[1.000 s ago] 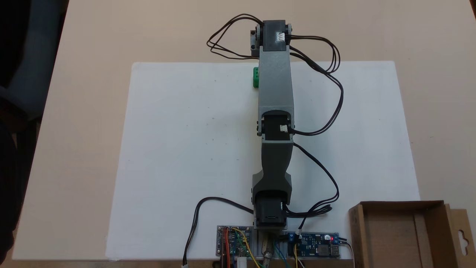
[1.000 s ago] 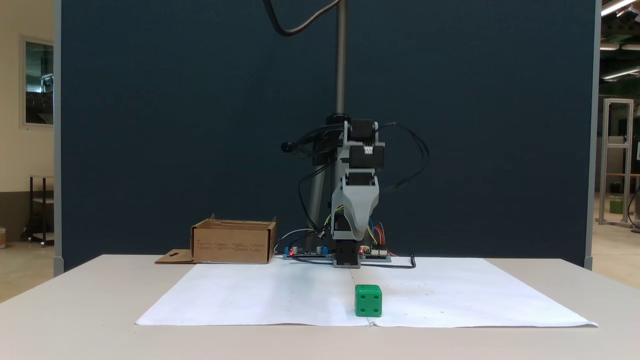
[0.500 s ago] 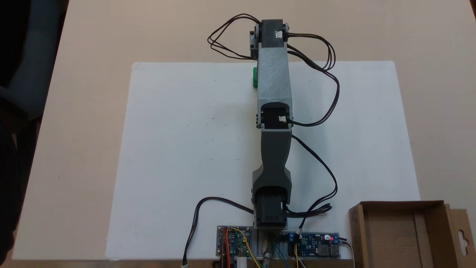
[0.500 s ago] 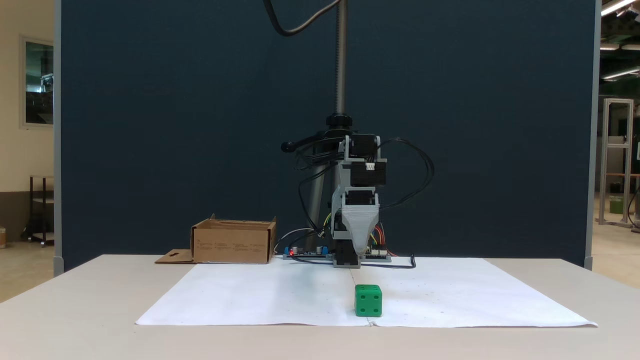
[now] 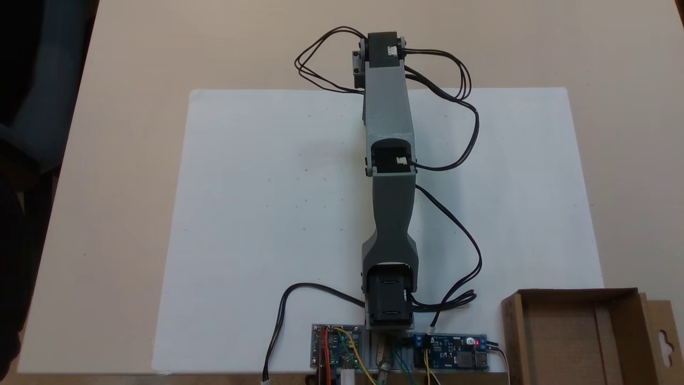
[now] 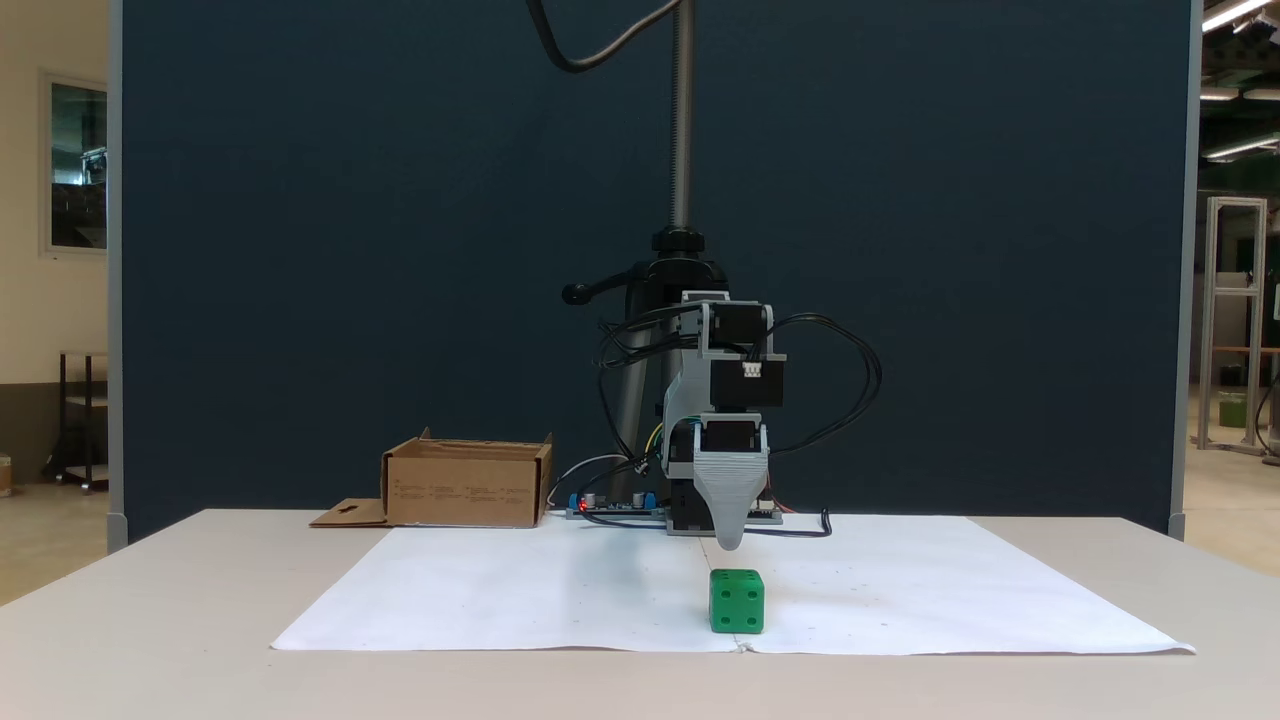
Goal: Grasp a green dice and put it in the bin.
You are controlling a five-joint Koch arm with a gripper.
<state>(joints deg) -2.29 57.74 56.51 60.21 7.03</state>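
One green dice [image 6: 737,601] on white paper [image 6: 520,590], jaws just above it, opening impossible to tell, bin [image 5: 574,334] well apart on tabletop [image 6: 150,640].

I have lowered my arm [image 5: 388,101], so in the top fixed view it now hides the dice [image 6: 737,601]. My jaws have dropped close above it.

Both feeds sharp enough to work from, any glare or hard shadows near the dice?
Low fixed view: green dice sharp, evenly lit, only a soft shadow on the white paper. Top-down fixed view: paper slightly washed out, no hard glare; the grey arm overlaps the dice's spot.
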